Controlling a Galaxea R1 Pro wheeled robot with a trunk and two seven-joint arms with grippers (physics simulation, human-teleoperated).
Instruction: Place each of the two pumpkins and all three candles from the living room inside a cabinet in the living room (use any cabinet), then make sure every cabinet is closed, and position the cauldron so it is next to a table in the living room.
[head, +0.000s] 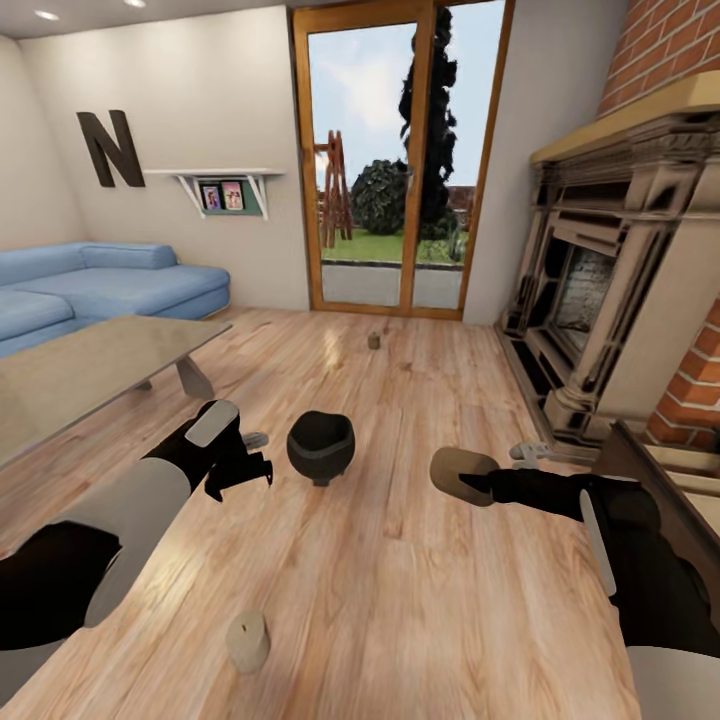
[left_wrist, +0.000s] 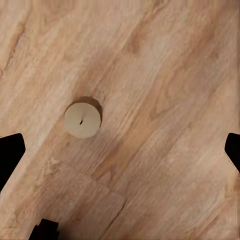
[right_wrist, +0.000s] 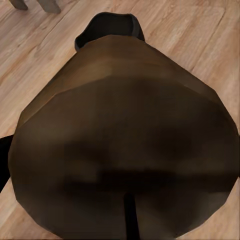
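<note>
My right gripper (head: 470, 478) clamps a candle (head: 455, 472); its wrist camera adds the cauldron (right_wrist: 111, 26) just beyond. My left gripper (head: 238, 462) hangs spread wide, and its wrist camera looks straight down on another candle (left_wrist: 82, 119) standing on the floor (left_wrist: 165, 90).

I see cauldron (head: 321, 446) on floor (head: 400, 600) mid-room | table (head: 90, 375) to its left | one candle (head: 247, 641) nearer me | another candle (head: 374, 340) beyond | fireplace (head: 610, 290) right

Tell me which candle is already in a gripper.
The candle in the right gripper, beside the cauldron. The other two stand loose on the floor: one near the robot, one by the glass door.
</note>
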